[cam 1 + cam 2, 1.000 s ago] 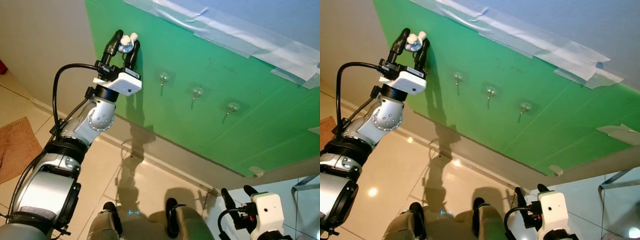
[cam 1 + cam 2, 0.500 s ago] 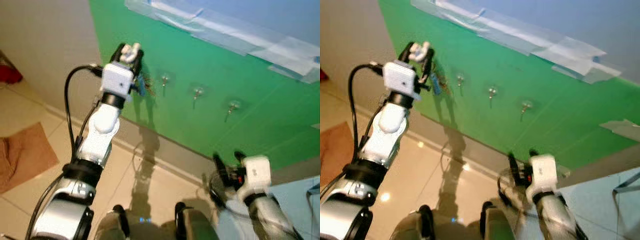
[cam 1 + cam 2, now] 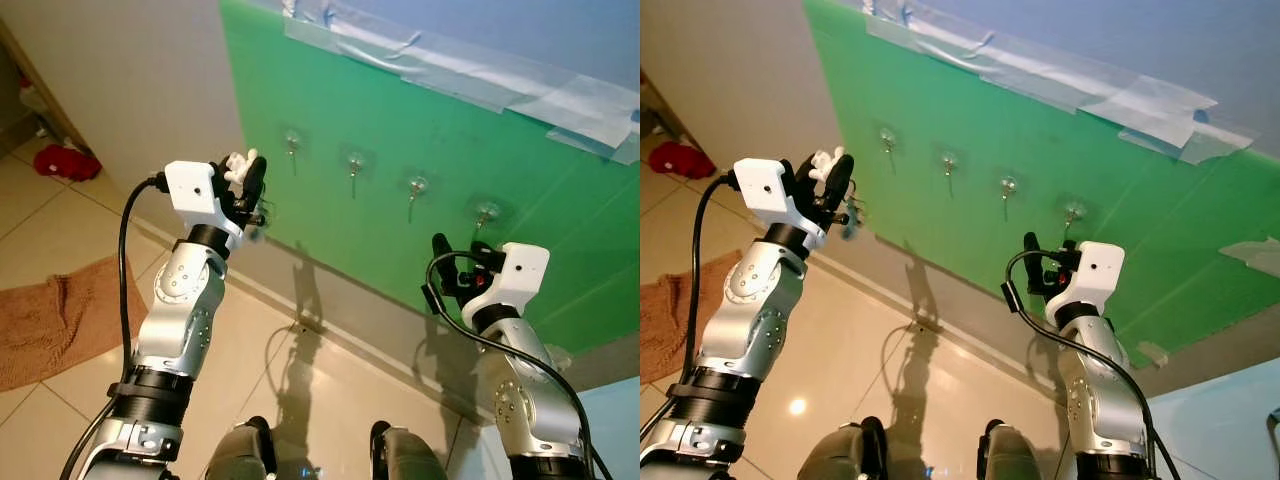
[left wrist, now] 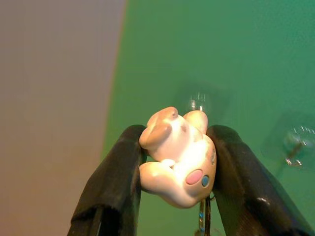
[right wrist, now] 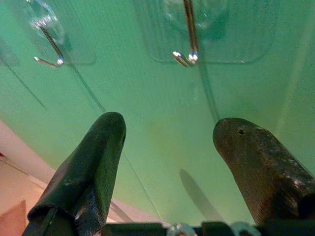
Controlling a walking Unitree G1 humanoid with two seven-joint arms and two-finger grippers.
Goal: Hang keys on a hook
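Lowered since a second ago, the left gripper [image 3: 243,178] no longer reaches up against the green panel; it now sits below and to the wall side of the row of hooks, and the right arm has risen into view.

The keys hang from a small cream figurine charm [image 4: 177,156], shaped like a plump animal with a pink spot. The left gripper's two black fingers [image 4: 114,182] are clamped on this charm, one on each side. A metal ring and a bit of blue dangle beneath it, just in front of the panel's lower edge.

Four clear suction hooks sit in a row across the green panel [image 3: 520,190]. The leftmost hook [image 3: 292,141] is the nearest to the charm, up and slightly inward from it, and well apart from it. In the left wrist view that hook shows as a pale glint just beyond the charm.

The right gripper [image 3: 455,246] is raised close to the panel, below the fourth hook [image 3: 485,213]. Its fingers [image 5: 90,169] stand apart and hold nothing.

Beyond the panel's left edge is a plain beige wall. On the tiled floor [image 3: 60,225] below lie a brown mat [image 3: 40,325] and something red [image 3: 68,163] near the wall.

The keys appear not yet hung, so the step in hand seems to be carrying them to a hook. The next move likely calls for raising the charm so its ring clears the leftmost hook's tip, then lowering it on and letting go.
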